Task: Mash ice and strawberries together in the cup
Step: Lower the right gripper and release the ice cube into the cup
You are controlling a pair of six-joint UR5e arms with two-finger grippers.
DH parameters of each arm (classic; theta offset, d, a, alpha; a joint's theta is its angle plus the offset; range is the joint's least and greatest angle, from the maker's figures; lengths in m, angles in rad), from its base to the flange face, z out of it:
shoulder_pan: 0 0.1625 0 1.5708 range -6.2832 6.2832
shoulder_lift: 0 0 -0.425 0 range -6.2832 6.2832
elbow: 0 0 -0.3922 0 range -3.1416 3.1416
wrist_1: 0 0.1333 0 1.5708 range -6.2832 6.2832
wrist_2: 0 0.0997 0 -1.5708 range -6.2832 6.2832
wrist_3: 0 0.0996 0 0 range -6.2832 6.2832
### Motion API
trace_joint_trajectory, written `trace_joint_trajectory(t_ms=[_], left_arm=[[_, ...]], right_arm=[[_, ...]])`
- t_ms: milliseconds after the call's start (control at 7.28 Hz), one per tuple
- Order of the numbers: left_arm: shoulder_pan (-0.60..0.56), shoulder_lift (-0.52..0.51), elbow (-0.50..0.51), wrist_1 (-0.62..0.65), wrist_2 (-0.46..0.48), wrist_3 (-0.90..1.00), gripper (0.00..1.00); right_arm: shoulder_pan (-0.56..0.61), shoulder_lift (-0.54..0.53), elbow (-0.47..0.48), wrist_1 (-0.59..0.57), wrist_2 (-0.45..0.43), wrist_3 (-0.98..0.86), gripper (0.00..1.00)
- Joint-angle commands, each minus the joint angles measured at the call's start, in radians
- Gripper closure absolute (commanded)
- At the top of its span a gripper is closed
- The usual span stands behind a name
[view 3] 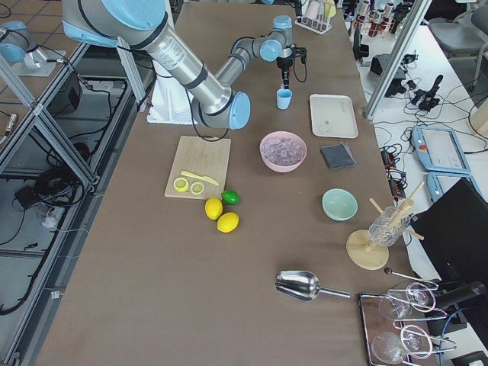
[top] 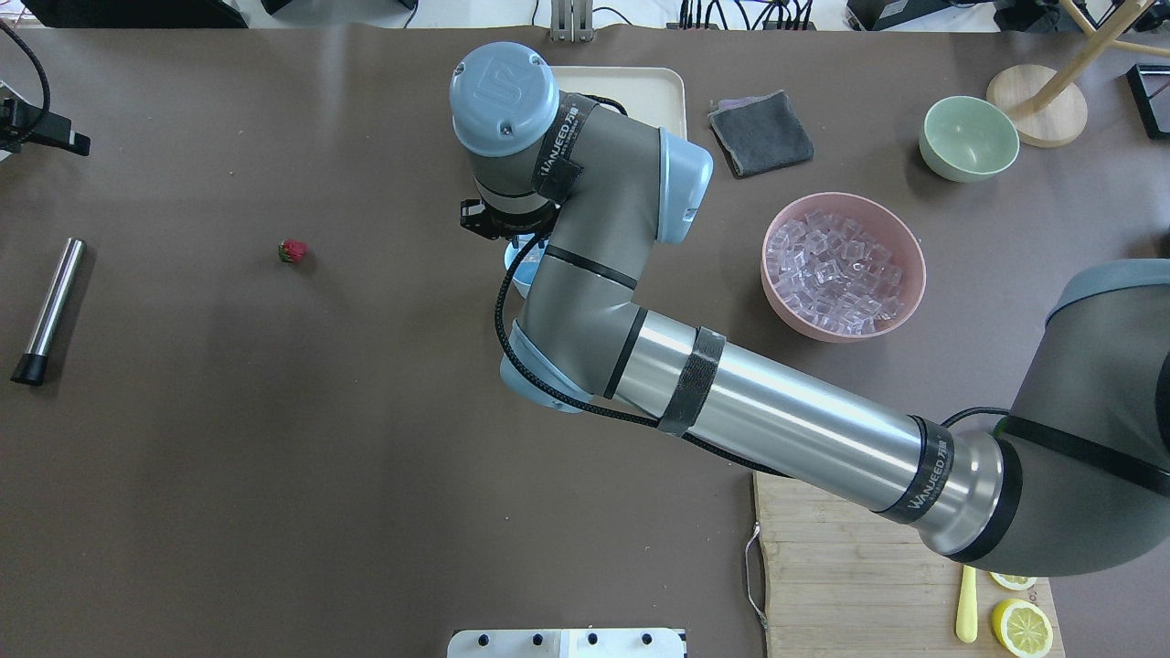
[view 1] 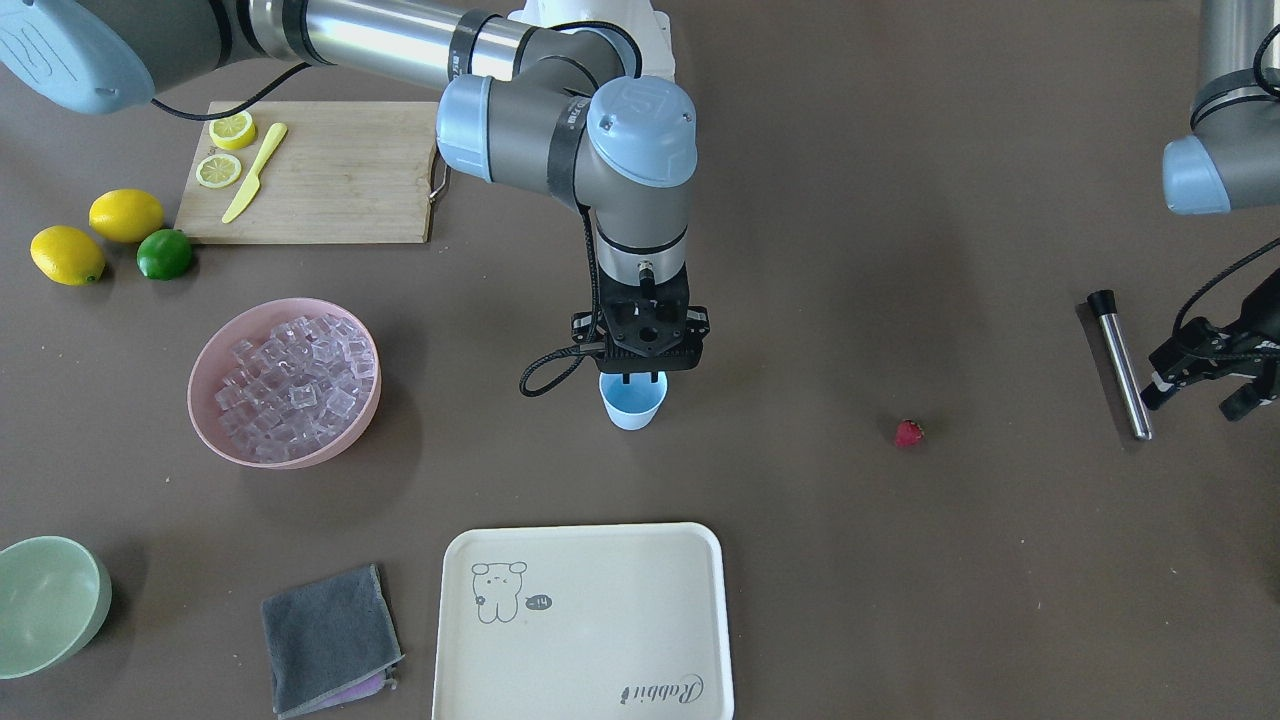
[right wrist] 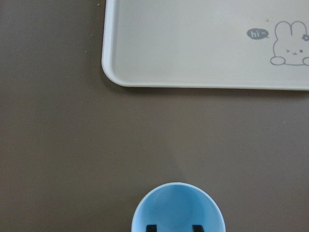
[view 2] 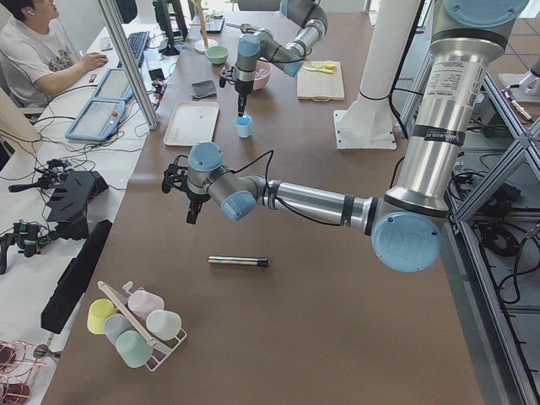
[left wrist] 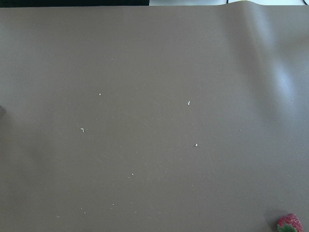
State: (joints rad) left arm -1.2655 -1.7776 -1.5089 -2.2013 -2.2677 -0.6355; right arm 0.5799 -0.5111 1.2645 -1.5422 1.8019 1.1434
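The light-blue cup (view 1: pixel 633 405) stands upright mid-table. My right gripper (view 1: pixel 639 380) hangs straight over it, mostly closed, with both fingertips (right wrist: pixel 151 227) just above the cup's mouth (right wrist: pixel 177 210) and nothing showing between them. What shows of the cup's inside looks bare. The ice (view 1: pixel 292 385) fills a pink bowl (view 1: pixel 205 365). The strawberry (view 1: pixel 908 433) lies alone on the table and shows at the lower right corner of the left wrist view (left wrist: pixel 289 224). My left gripper (view 1: pixel 1195 400) is open and empty, next to a steel muddler (view 1: pixel 1120 365).
A cream tray (view 1: pixel 585 700) lies in front of the cup, beside a grey cloth (view 1: pixel 328 635) and a pale-green bowl (view 1: pixel 50 600). A cutting board (view 1: pixel 340 170) with lemon slices and a yellow knife, two lemons (view 1: pixel 125 215) and a lime (view 1: pixel 164 254) sit near the robot's right.
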Motion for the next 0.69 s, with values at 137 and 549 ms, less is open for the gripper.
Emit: trace_joint_trajectory(t_ms=[137,549], left_arm=[[0.0,0.001,-0.002,0.0,0.004,0.0,0.03],[0.0,0.0,-0.007,0.0,-0.001,0.0,0.03]], right_arm=[[-0.005,-0.021,0.0,0.007,-0.007,-0.007,1.0],[-0.005,-0.023,-0.011,0.052,-0.061,0.021,0.7]])
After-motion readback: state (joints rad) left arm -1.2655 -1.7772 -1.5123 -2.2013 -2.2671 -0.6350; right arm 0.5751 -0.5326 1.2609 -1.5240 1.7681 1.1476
